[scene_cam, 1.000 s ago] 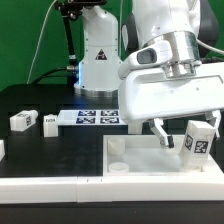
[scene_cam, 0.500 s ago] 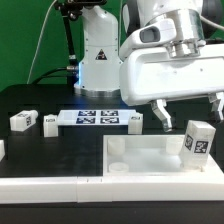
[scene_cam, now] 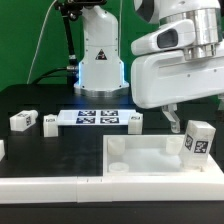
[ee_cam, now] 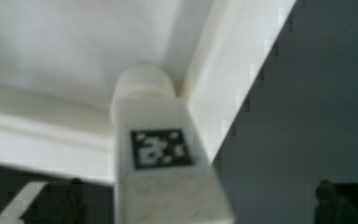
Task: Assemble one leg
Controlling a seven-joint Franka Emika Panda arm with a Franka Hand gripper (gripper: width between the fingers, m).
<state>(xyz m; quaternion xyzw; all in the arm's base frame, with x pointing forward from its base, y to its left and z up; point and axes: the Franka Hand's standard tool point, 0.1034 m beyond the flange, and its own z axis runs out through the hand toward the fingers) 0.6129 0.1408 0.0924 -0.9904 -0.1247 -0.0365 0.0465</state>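
Claw: my gripper hangs above the tray, spread wide with nothing in it; in the wrist view my dark fingertips sit well to either side of the leg, clear of it.
Leg: leans to the exterior view's right in the tray's corner toward the exterior view's right; its foot is at a rounded socket; whether it is seated there I cannot tell.
Edges: the tray's raised rim runs just beside the leg; open air between the leg's top and my claw.
Beyond the tray: the marker board lies flat on the black table; small white blocks near it.
Surfaces: smooth white plastic; the leg is a short squared post; the tray is flat-floored.
Labels: a black-and-white square tag on the leg's face; too blurred to read.
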